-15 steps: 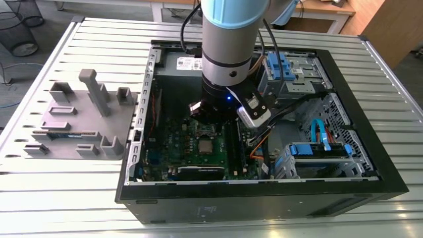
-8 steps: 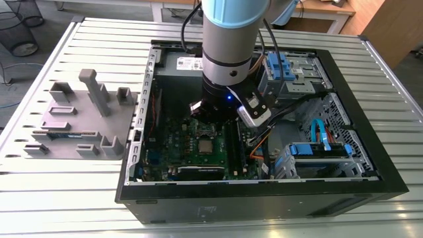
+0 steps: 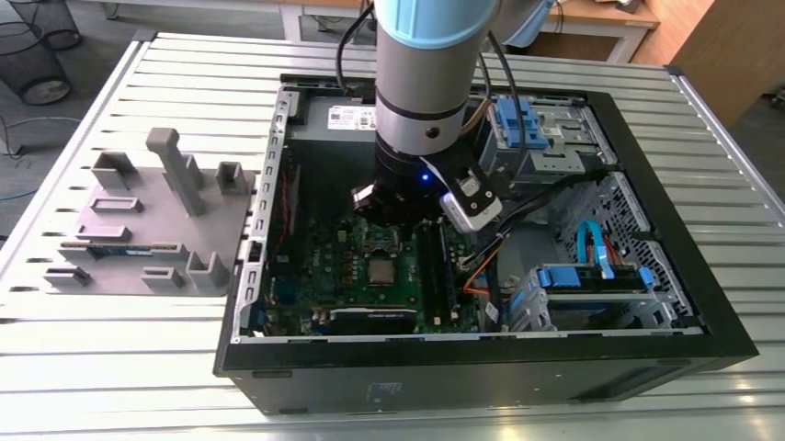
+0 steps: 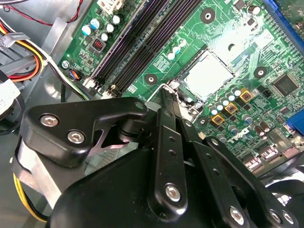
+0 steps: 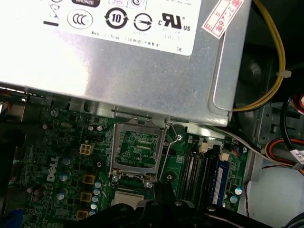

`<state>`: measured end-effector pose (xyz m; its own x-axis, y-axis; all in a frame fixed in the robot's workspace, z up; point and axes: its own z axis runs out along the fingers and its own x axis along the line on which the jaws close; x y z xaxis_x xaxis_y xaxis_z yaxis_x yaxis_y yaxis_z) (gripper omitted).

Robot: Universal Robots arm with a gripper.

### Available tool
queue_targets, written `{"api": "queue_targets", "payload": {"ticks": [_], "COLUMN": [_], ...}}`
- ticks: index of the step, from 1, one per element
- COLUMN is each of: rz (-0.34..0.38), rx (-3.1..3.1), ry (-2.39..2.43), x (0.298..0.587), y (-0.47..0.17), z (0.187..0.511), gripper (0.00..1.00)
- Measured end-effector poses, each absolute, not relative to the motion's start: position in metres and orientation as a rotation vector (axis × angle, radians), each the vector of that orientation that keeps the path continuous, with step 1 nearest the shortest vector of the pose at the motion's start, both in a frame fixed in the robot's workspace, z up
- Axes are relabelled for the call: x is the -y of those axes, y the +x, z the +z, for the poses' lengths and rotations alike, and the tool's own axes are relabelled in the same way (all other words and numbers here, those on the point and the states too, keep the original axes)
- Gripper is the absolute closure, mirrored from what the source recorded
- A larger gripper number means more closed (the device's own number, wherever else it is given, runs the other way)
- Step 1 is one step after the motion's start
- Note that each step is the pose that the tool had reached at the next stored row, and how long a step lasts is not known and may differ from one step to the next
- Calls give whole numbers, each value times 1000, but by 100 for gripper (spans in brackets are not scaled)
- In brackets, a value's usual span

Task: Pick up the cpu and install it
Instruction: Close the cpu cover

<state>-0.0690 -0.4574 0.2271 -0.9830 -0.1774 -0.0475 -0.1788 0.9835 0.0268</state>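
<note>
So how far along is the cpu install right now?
Done: the cpu lies in the socket. In hand: the gripper hangs just beside that socket. Left: the socket's metal frame stands flipped open, its lever unlatched.

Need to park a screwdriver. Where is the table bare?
Bare table slats: the exterior view's left, around the grey tray, and the strip below the computer case. Crowded inside, around the cpu and the arm.

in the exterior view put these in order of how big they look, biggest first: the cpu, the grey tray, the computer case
1. computer case, by far the largest
2. grey tray, clearly smaller than the case
3. cpu, a tiny silver square

All lie at a similar distance, so the ranking is safe.
</note>
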Motion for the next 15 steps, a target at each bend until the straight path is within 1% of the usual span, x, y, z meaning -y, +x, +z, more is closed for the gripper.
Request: {"api": "queue_targets", "payload": {"ticks": [15], "rz": [53], "rx": [-3072], "ry": [-400], "x": [457], "y": [-68], "z": [226], "gripper": [89]}}
